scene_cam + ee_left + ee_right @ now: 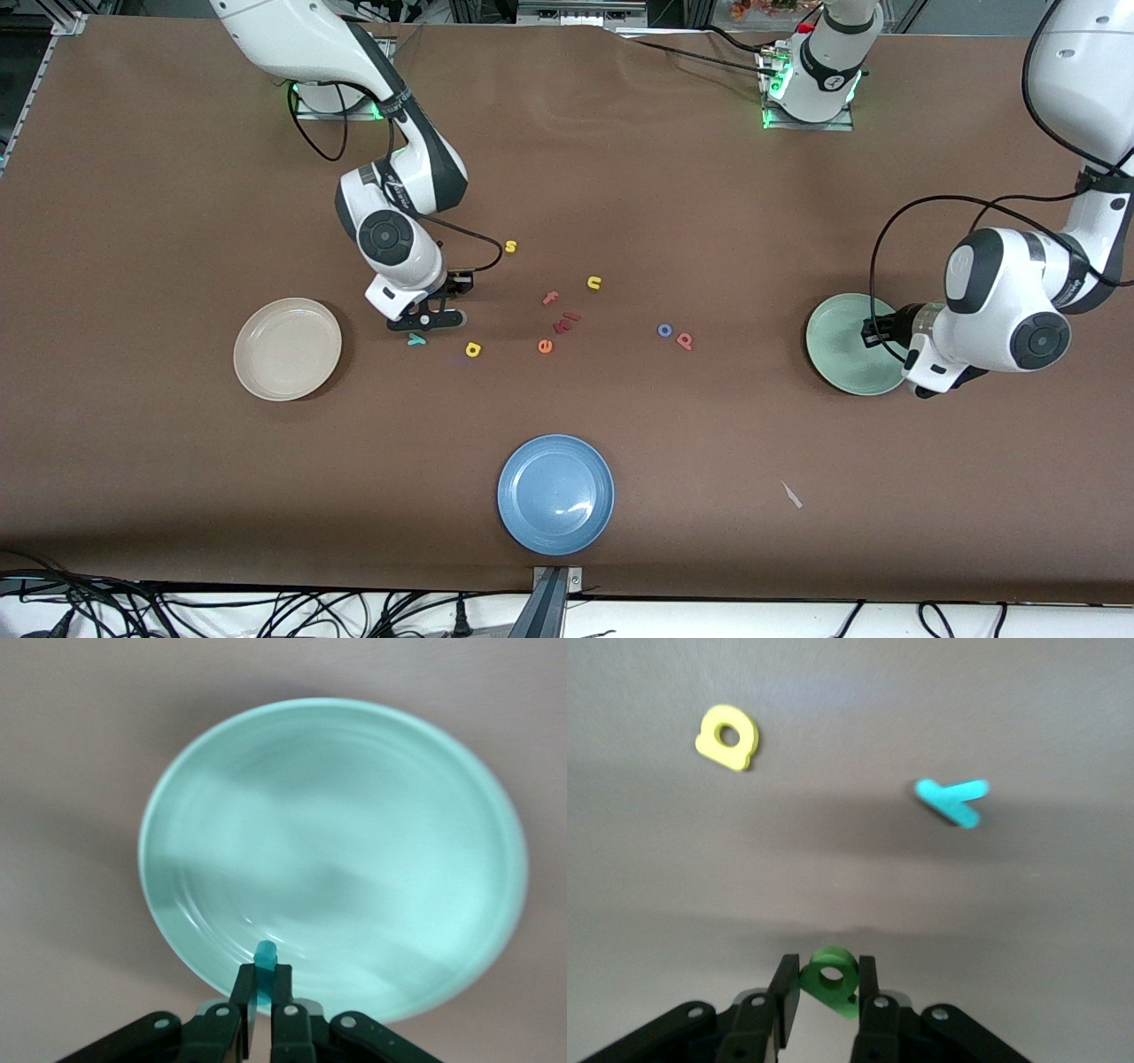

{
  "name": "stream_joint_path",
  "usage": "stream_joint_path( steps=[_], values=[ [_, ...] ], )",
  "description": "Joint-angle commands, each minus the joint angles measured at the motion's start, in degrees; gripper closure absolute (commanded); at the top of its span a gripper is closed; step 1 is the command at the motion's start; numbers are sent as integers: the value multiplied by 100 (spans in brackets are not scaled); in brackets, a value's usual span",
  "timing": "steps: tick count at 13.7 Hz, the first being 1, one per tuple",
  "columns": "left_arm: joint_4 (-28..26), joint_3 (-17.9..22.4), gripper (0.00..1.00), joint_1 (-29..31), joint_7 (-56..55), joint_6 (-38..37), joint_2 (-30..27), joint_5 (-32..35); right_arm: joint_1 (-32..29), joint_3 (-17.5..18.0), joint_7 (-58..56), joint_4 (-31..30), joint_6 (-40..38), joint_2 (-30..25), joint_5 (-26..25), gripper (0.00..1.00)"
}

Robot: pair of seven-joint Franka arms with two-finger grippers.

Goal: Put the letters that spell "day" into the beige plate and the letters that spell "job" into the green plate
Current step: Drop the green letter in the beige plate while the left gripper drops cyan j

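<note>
My right gripper (428, 321) (826, 970) is shut on the green "d" (830, 979), low over the table beside the beige plate (287, 348). The teal "y" (415, 338) (951, 800) and the yellow "a" (473, 349) (727, 737) lie flat just nearer the front camera than that gripper. My left gripper (873, 332) (264, 970) is shut on the teal "j" (266, 958) and hangs over the rim of the green plate (837, 354) (354, 815). The blue "o" (664, 330) and the salmon "b" (684, 340) lie side by side mid-table.
A blue plate (555, 494) sits near the table's front edge. Loose letters lie mid-table: a yellow "s" (510, 246), a yellow "u" (594, 283), a pink "f" (550, 298), an orange "e" (545, 346) and small red pieces (567, 321). A white scrap (791, 494) lies toward the left arm's end.
</note>
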Motion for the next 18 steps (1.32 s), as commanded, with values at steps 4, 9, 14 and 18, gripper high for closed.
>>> stream_joint_path(
  steps=[4,9,14,18],
  values=[
    [75,-119,0,80,37,11,139,248,-209,-596,-288,388,-603,-244,61,87],
    [339,-925,0,-8,-1093,-51,-152,-745,-848,-1073,-1895,415,-524,-148,60,87],
    [638,-1157,0,-657,-2273,19,23,-701,-1378,-1064,-2680,415,55,256,69,86],
    [647,-1139,0,-1122,-2897,545,208,-701,-1387,-1055,-2777,607,57,318,401,0]
  ],
)
